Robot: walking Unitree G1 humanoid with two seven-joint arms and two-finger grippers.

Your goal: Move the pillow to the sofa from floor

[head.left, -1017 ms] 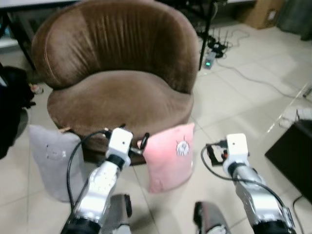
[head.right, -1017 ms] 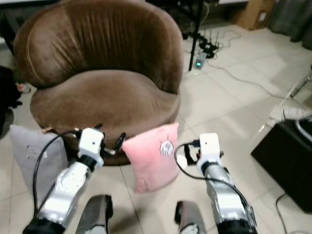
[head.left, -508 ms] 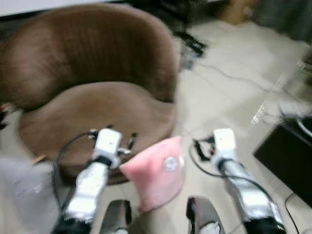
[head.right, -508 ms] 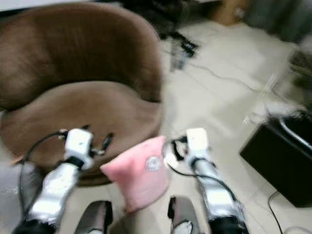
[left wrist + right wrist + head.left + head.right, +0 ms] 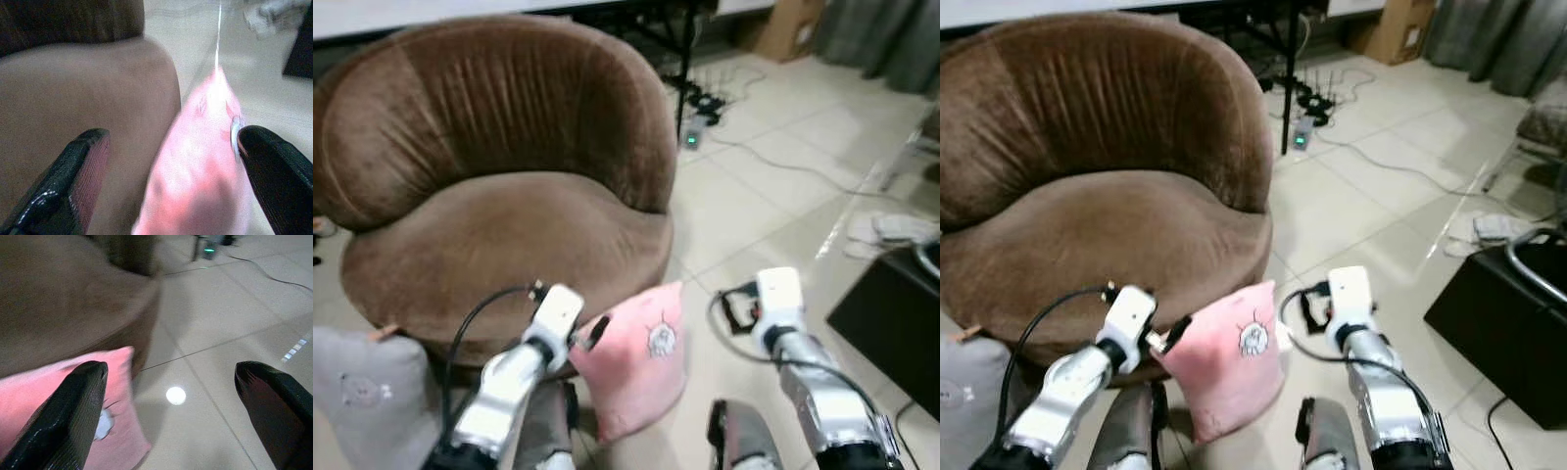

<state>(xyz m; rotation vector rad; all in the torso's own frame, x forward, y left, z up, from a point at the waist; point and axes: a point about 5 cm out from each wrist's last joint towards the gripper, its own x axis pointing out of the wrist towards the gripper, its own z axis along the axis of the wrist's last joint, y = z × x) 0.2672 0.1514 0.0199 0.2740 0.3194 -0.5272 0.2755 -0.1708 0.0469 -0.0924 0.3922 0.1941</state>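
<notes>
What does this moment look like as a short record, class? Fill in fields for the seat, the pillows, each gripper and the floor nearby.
seat: round brown velvet armchair, nothing lying on its cushion
pillow to move: pink square pillow with a small white patch, upright on the floor against the chair's front
other pillow: grey pillow on the floor, on the robot's left of the chair
left gripper: open, fingers either side of the pink pillow's edge
right gripper: open, beside the pink pillow, above tiles
floor: pale tiles with cables; black box to the right
</notes>
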